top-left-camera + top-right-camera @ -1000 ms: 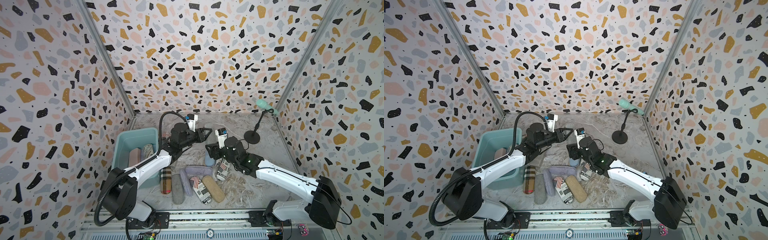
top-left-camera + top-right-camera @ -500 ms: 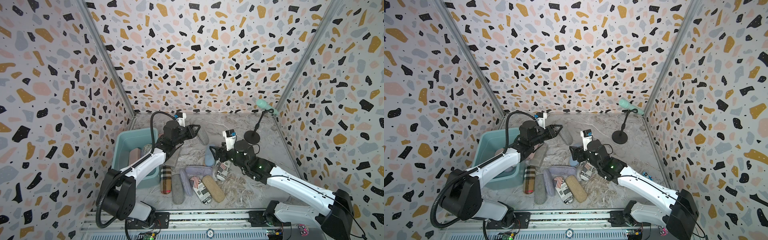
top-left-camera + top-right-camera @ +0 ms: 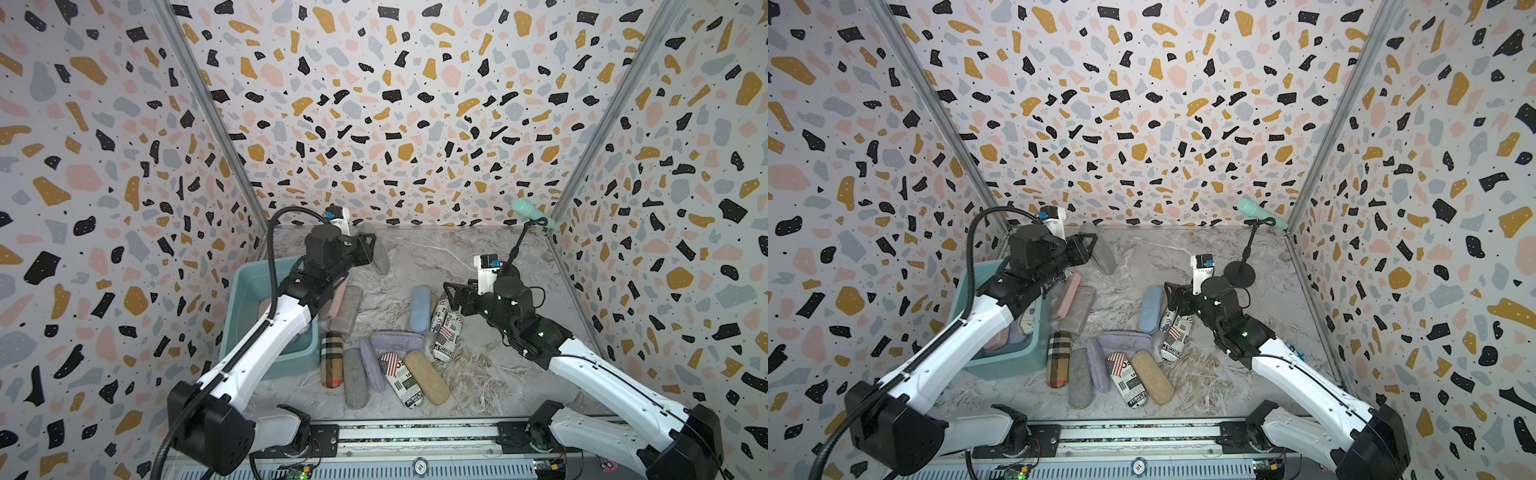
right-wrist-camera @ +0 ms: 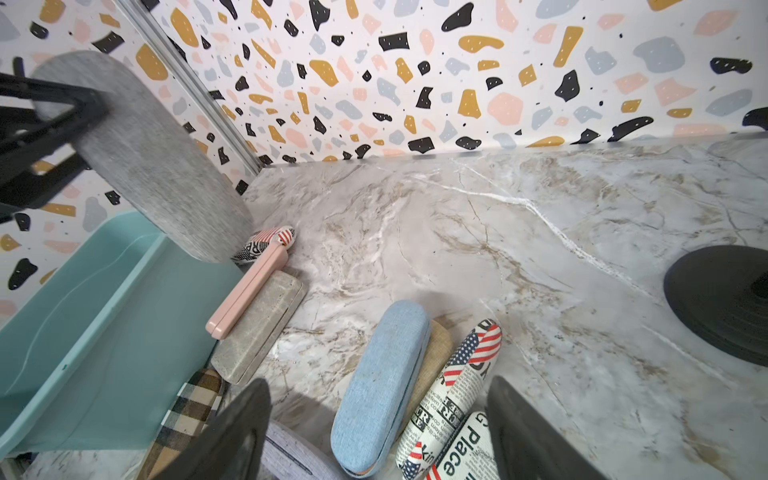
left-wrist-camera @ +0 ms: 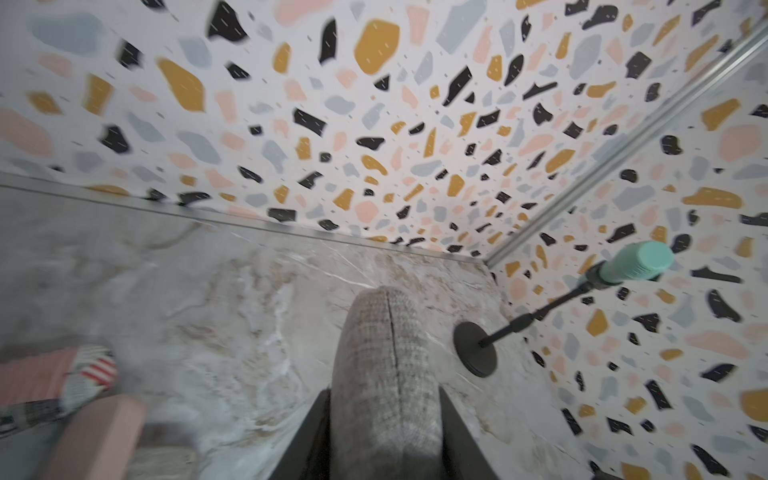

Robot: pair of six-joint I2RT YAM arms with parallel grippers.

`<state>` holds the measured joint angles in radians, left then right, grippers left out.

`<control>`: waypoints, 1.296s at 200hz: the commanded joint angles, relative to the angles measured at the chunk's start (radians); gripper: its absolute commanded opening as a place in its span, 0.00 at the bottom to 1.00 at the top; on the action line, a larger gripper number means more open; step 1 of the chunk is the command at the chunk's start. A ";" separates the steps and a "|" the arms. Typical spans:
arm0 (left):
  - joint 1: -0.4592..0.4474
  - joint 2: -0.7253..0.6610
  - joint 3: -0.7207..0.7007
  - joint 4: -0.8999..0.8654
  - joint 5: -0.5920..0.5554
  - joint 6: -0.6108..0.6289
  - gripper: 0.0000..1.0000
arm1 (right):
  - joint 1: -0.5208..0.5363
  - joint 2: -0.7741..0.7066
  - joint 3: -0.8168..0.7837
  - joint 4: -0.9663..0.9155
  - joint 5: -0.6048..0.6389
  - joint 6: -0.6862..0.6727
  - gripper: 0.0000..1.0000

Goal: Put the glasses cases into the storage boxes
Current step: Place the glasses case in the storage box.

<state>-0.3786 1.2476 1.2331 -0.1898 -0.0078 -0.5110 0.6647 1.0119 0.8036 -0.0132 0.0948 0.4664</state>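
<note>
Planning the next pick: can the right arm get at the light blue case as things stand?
Probably yes. The right hand is open, empty and close to the light blue case, which has nothing on top; a flag-print case lies tight against one side.

One grey fabric case (image 3: pixel 382 259) aloft, the rest by the teal tub (image 3: pixel 243 303)

The grey fabric case is pinched between the left gripper's (image 3: pixel 372 249) jaws, clear of the table. The teal tub, under that arm, holds a few cases. A light blue case (image 3: pixel 419 309) and flag-newsprint cases (image 3: pixel 446 332) lie below the spread right gripper (image 3: pixel 449 296).
</note>
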 commanded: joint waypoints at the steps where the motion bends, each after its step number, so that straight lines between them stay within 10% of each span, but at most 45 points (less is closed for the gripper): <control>1: 0.035 -0.110 0.076 -0.259 -0.302 0.129 0.37 | -0.031 -0.032 -0.024 0.025 -0.056 -0.004 0.83; 55: 0.127 -0.228 0.063 -0.509 -0.618 0.199 0.37 | -0.136 -0.031 -0.062 0.071 -0.198 -0.024 0.82; 198: 0.271 0.211 -0.060 -0.420 -0.298 0.214 0.35 | -0.215 -0.121 -0.171 0.082 -0.283 -0.003 0.82; 259: 0.287 0.246 0.069 -0.428 -0.287 0.206 0.81 | -0.216 -0.150 -0.173 0.053 -0.279 0.003 0.82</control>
<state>-0.0834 1.5078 1.2419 -0.6090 -0.3443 -0.3069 0.4515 0.8894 0.6231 0.0639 -0.1810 0.4641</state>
